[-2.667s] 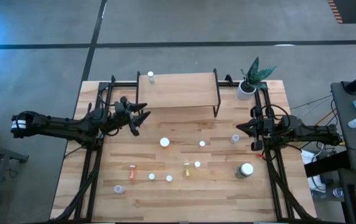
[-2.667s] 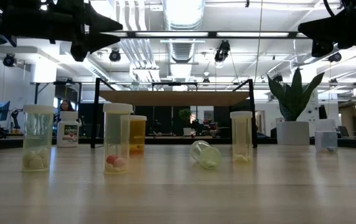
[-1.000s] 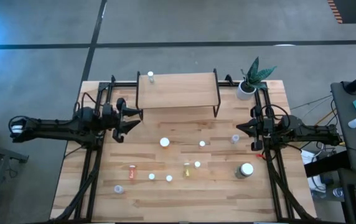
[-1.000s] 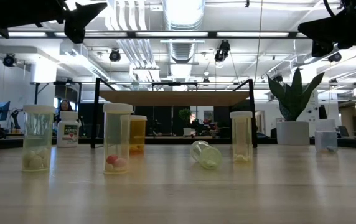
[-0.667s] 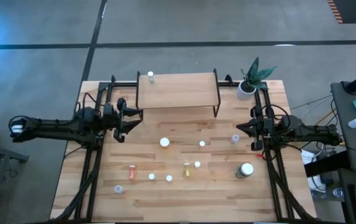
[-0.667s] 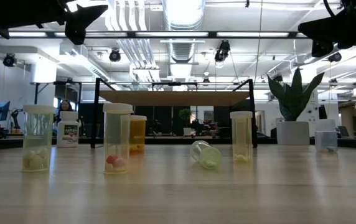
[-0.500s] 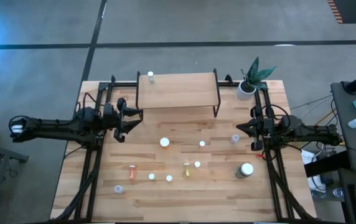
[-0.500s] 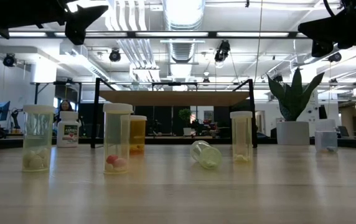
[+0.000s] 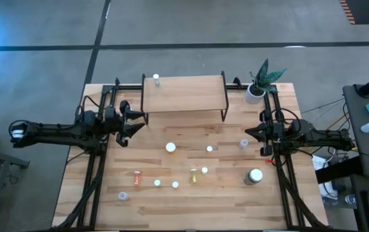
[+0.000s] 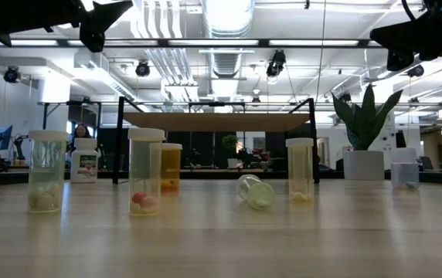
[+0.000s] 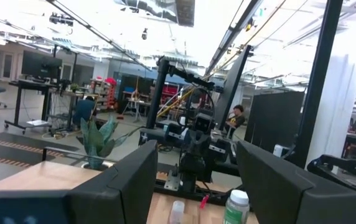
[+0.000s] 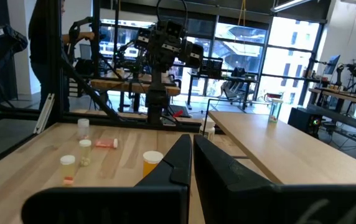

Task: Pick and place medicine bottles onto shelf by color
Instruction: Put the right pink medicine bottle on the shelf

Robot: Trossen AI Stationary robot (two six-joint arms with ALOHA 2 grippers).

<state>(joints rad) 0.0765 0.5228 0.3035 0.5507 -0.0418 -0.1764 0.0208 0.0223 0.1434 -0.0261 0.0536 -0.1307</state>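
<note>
Nearest the low camera, in the left half of its frame, stand two clear medicine bottles (image 10: 48, 170) with white caps, an orange-bodied one (image 10: 171, 166) just behind them. Right of centre a clear bottle lies on its side (image 10: 255, 191) beside an upright one (image 10: 299, 169). From above, these bottles are scattered across the lower middle of the desk (image 9: 94, 193), with a larger white-capped one (image 9: 255, 175) toward the lower right. Farther back, the light-wood shelf (image 9: 184, 93) on black legs sits at the upper centre, one white-capped bottle (image 9: 156, 79) on its left end. The left tool (image 9: 140, 120), fingers spread apart, hangs at the frame's left, just below the shelf's left end and well apart from the scattered bottles. The right tool (image 9: 249, 132), fingers pressed together, waits at the right edge near a clear bottle (image 9: 244, 144).
</note>
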